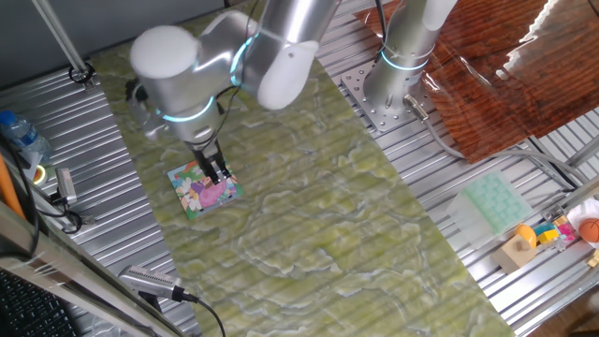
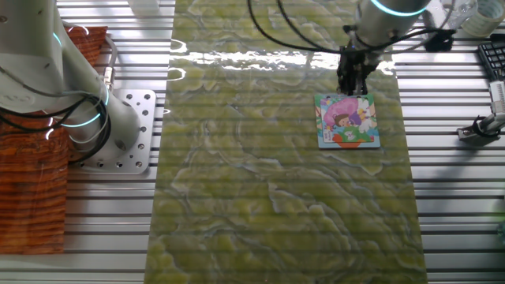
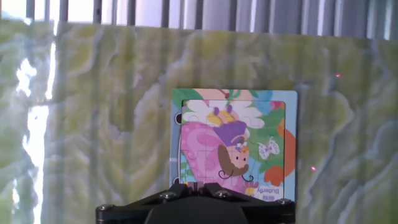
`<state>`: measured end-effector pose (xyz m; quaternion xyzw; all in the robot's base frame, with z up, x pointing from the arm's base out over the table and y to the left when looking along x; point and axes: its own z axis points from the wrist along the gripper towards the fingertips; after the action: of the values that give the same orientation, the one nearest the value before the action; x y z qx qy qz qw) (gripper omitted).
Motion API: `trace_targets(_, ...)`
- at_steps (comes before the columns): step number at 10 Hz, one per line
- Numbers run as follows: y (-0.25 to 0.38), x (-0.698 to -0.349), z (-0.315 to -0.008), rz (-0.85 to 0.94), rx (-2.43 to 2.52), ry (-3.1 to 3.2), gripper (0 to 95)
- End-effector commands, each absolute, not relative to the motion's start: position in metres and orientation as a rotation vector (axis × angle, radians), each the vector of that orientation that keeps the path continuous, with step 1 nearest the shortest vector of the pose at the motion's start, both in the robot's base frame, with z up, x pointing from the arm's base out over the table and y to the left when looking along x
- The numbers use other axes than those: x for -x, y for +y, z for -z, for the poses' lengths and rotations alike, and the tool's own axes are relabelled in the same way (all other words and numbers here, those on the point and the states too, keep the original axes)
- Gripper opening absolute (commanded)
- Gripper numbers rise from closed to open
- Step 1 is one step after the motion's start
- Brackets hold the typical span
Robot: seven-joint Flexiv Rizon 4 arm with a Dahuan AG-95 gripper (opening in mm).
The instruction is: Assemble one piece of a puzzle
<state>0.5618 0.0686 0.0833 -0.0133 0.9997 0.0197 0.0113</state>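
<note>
Surveying left to right, findings as follows.

Bottle: blue-capped bottle [image 1: 19,131] at far left edge of one fixed view, on the ribbed metal table [image 1: 103,234].
Mat: green marbled mat [image 1: 318,215] running diagonally across the middle of that view; in the other fixed view it fills the centre from top to bottom.
Puzzle: the puzzle [image 1: 205,190] lies flat on the mat, left of centre in one fixed view; upper right of centre in the other fixed view [image 2: 347,121]; lower centre in hand view [image 3: 235,144], blue edge visible on left, top and right.
Gripper: the gripper [image 1: 217,171] points down over the puzzle, fingertips at or just above its upper part in one fixed view; in the other fixed view [image 2: 355,79] it stands at the puzzle's top edge.
Pincer state: fingers close together in both fixed views; whether clenched or grasping anything cannot be told. Hand view shows only the dark gripper body along the bottom edge.
Piece: the piece cannot be made out separately in any view; its place cannot be told.
Arm base: silver arm base [image 1: 398,80] on a bolted plate, upper right of centre in one fixed view.
Tray: pale green moulded tray [image 1: 491,201] at right, well apart from the puzzle.
Toys: small coloured toys [image 1: 552,234] at far right edge.
</note>
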Motion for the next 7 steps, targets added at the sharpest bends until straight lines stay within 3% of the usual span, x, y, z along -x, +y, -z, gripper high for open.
trace_targets(1,0.0684,-0.5616,-0.0824,-0.068,0.011,3.076,0.0)
trace_targets(7,0.0670,-0.5592,-0.0813,-0.069,0.066,3.081,0.0)
